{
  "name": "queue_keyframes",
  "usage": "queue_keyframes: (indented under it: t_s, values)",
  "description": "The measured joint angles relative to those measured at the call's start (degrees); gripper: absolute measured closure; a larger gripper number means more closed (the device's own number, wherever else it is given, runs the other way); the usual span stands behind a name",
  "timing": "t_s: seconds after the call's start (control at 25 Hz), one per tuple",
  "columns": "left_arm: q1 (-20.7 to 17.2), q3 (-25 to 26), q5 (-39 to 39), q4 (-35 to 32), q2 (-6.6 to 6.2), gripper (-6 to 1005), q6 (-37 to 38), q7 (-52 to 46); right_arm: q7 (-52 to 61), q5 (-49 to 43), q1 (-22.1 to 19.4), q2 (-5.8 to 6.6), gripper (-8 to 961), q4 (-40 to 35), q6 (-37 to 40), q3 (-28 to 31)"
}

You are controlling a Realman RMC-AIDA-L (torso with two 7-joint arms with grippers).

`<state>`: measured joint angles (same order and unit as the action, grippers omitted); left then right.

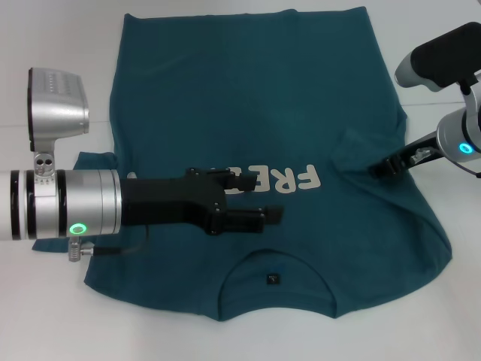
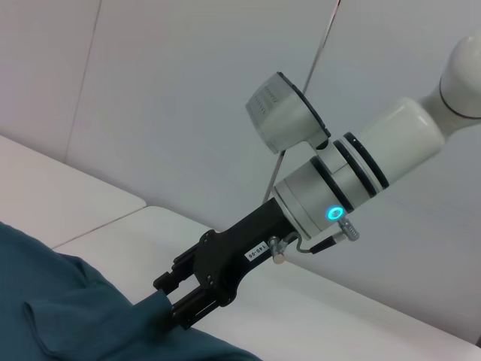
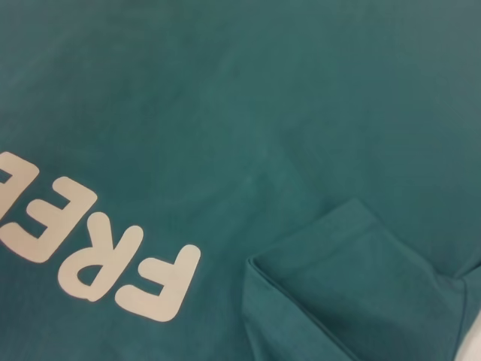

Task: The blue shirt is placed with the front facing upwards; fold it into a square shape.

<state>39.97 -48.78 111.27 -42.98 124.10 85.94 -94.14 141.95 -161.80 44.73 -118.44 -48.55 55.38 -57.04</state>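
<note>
The blue shirt (image 1: 255,98) lies flat on the white table, front up, with its collar and neck label (image 1: 273,280) nearest me. White lettering (image 1: 289,179) (image 3: 98,241) runs across the chest. My left gripper (image 1: 255,197) hovers over the chest by the lettering, open and holding nothing. My right gripper (image 1: 378,169) (image 2: 167,307) is open at the edge of the right sleeve (image 1: 361,150) (image 3: 353,286), which is folded inward onto the body of the shirt. The left sleeve (image 1: 94,162) sticks out from under my left arm.
The white table (image 1: 45,323) surrounds the shirt on all sides. A seam between table panels (image 2: 98,226) shows in the left wrist view. My left forearm (image 1: 60,203) covers part of the shirt's left side.
</note>
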Motion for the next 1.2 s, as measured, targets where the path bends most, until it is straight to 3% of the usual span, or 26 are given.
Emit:
queue_keyframes:
  t_s: [0.4,0.52,0.72,1.2]
  values:
    - [0.1,0.0,0.0,0.0,0.0,164,-0.2,0.0,0.0,0.0,1.1,-0.02,305,3.9,-3.8,-0.3]
    - [0.1,0.2,0.0,0.0,0.0,164,-0.3,0.0,0.0,-0.1,1.1,0.02,526,4.3,-4.6,-0.3]
    - [0.0,0.3,0.0,0.0,0.0,163,-0.3,0.1,0.0,-0.1,1.2,-0.04,767,4.5,-5.0,-0.4]
    - [0.0,0.2,0.0,0.2,0.0,162,-1.0,0.2,0.4,0.0,2.0,-0.2,934,3.4,-1.8,-0.5]
